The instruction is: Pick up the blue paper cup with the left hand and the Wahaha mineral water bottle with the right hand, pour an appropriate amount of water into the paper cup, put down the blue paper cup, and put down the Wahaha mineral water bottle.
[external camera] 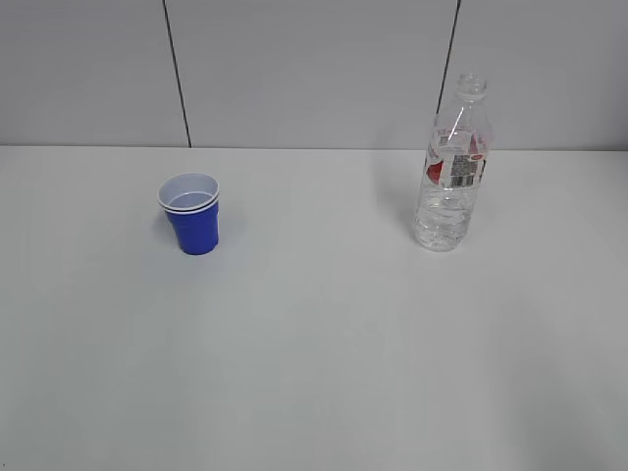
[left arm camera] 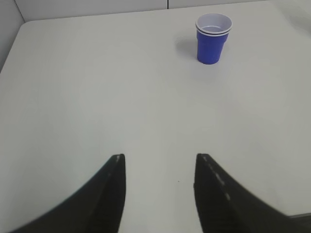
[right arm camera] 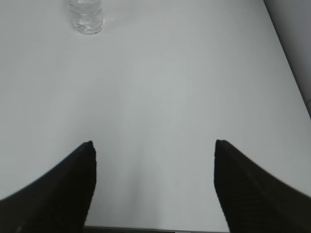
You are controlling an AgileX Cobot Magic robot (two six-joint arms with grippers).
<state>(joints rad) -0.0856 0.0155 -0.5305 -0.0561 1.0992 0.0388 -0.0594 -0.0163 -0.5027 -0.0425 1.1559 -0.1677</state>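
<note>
1. The blue paper cup [external camera: 190, 212] stands upright on the table [external camera: 314, 373], well to the left of the Wahaha mineral water bottle [external camera: 451, 167]; the bottle stands upright too, uncapped, with water [external camera: 439, 221] filling only its lower part.
2. The left pincer [left arm camera: 158, 167] hangs over bare table with its jaws apart and nothing between them; the cup sits far ahead of it and off to the right in the left wrist view, so a straight reach would likely pass beside the cup or clip its wall.
3. The cup looks light and appears to be two cups nested; a hard squeeze could crush the rim, and a loose one might lift the outer cup askew.
4. The right pincer [right arm camera: 155, 148] is spread wide and empty; the bottle shows only at the top left edge of the right wrist view, so the approach needs a clear turn toward it.
5. The bottle is tall and narrow with an open neck; a nudge high on its body would probably tip it and spill water across the table toward the cup.
6. Neither thing is held yet; both pickups remain to be done.
</note>
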